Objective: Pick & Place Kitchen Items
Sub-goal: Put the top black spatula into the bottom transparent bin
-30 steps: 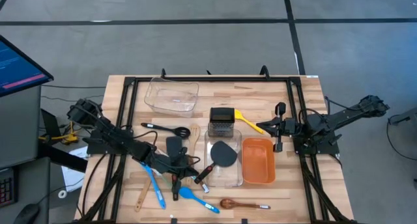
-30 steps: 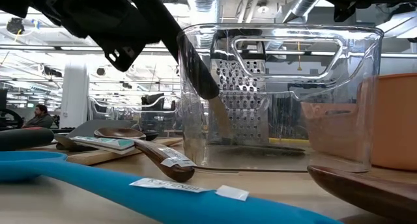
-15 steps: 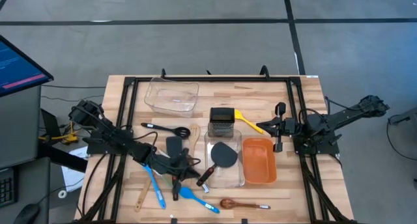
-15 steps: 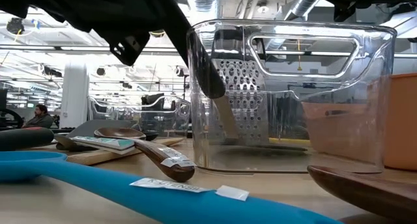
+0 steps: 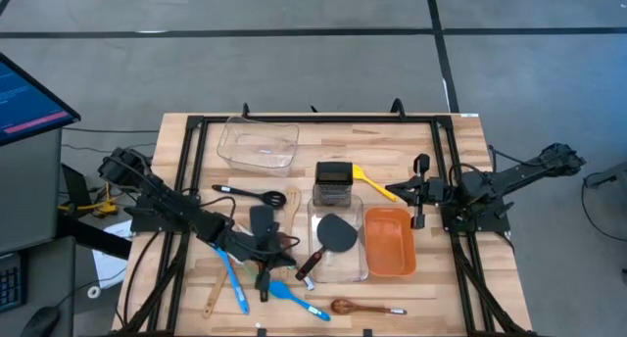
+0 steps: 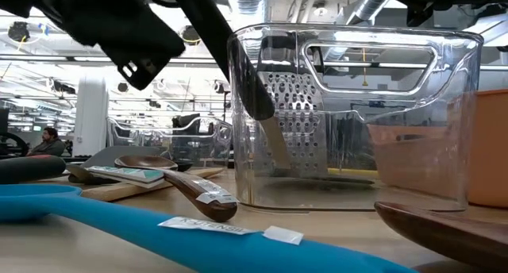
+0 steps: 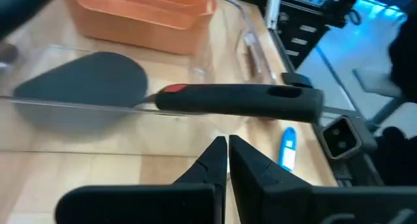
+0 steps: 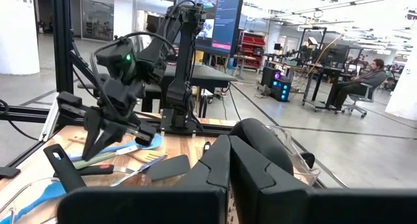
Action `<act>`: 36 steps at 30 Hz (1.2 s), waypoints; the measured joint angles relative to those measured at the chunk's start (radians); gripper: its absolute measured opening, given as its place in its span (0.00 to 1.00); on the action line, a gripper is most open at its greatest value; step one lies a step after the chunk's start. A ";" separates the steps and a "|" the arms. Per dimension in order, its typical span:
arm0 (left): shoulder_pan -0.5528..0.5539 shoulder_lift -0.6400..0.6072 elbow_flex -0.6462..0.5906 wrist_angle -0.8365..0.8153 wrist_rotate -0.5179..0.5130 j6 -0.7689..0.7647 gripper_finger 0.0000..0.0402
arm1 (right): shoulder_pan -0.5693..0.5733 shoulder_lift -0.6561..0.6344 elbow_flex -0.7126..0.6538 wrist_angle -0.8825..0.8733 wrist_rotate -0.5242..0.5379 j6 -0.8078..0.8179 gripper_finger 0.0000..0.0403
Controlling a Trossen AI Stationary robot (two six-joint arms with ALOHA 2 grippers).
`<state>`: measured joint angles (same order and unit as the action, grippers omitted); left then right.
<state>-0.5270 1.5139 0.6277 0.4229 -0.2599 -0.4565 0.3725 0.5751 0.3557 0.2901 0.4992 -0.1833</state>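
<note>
Black turner (image 5: 331, 241) is lying with its head inside the clear bin (image 5: 338, 266) at the desk's (image 5: 460, 278) centre, its handle sticking out over the bin's rim toward 7 o'clock. The left wrist view is showing the red mark on that handle and the head (image 7: 85, 87) lying behind the clear wall. The low view is showing the grater (image 6: 298, 126) standing behind the bin. The left gripper (image 5: 266, 264) is hovering just beside the handle at 7 o'clock of the bin, its jaws pressed together and holding nothing, apart from the handle. The right gripper (image 5: 404, 190) is waiting at 3 o'clock of the desk, jaws pressed together. The orange bin (image 5: 389, 242) is sitting just beside the clear one, at its 3 o'clock.
</note>
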 joint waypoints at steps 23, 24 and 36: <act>0.047 0.169 0.062 0.149 0.212 0.044 0.01 | 0.000 0.000 0.000 0.000 0.003 -0.002 0.00; 0.053 0.185 0.078 0.166 0.245 0.061 0.01 | 0.000 0.000 0.000 -0.001 0.003 -0.002 0.00; 0.085 0.246 0.168 0.163 0.318 0.128 0.01 | 0.000 0.000 0.000 0.000 0.003 -0.011 0.00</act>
<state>-0.4423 1.7597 0.7954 0.5855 0.0578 -0.3287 0.3725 0.5751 0.3557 0.2901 0.5026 -0.1940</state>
